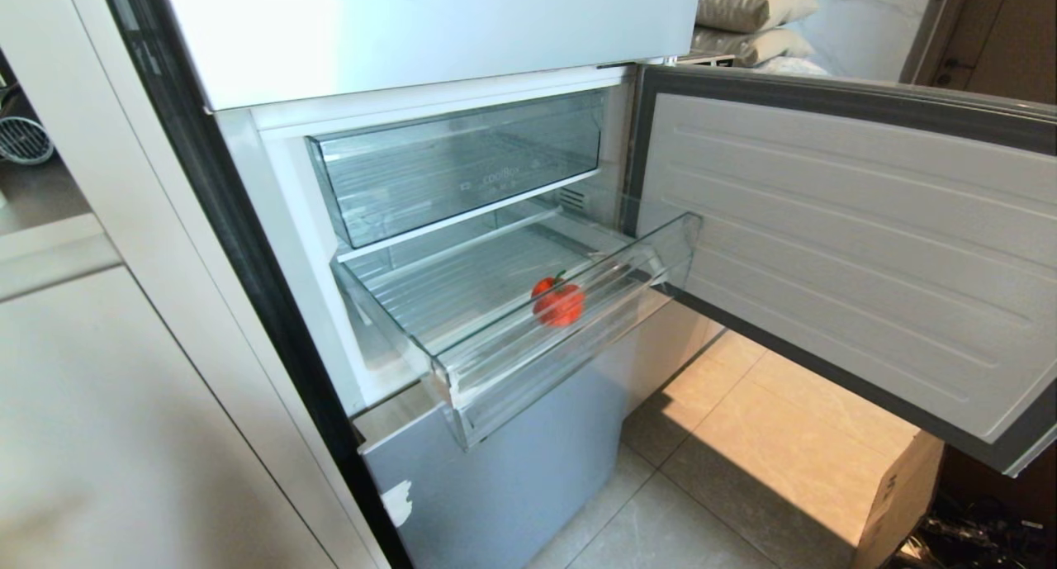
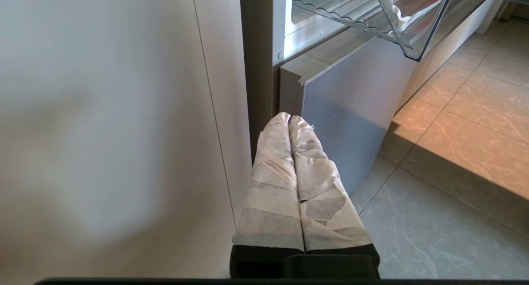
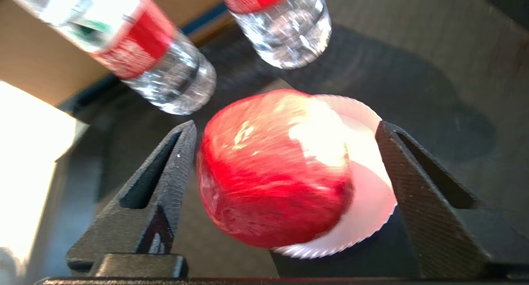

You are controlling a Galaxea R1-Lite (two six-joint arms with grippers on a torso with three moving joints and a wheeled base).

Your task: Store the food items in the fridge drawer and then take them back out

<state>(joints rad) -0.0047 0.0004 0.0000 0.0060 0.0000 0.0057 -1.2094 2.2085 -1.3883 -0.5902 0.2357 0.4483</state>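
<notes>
Food items are split between two places. One tomato-like piece (image 1: 558, 301), red with a small green stem, lies in the fridge drawer (image 1: 570, 321), close behind the thick clear front lip; the drawer is pulled out under the taller clear bin (image 1: 458, 168) and beside the open fridge door (image 1: 850, 247). A second red piece (image 3: 275, 169) is seen only in the right wrist view, resting partly on a white fluted paper cup (image 3: 363, 185) on a dark surface, with two clear bottles (image 3: 165, 65) with red labels just beyond it.

The right gripper (image 3: 287, 156) is spread wide, one finger on each side of that red piece; no contact with it can be made out, so nothing is judged to be held. The left gripper (image 2: 289, 119), wrapped in pale tape, is pressed closed and empty, parked low beside the cabinet panel (image 2: 124, 132) under the drawer.

Whether the task is at the storing half or the taking-out half cannot be settled from these views: either one piece is stored and the second is about to be picked up, or one is out and one remains.

Neither arm appears in the head view, so where the dark surface lies relative to the fridge is not shown. The second piece is blurred, and its stem, if any, is not visible.
</notes>
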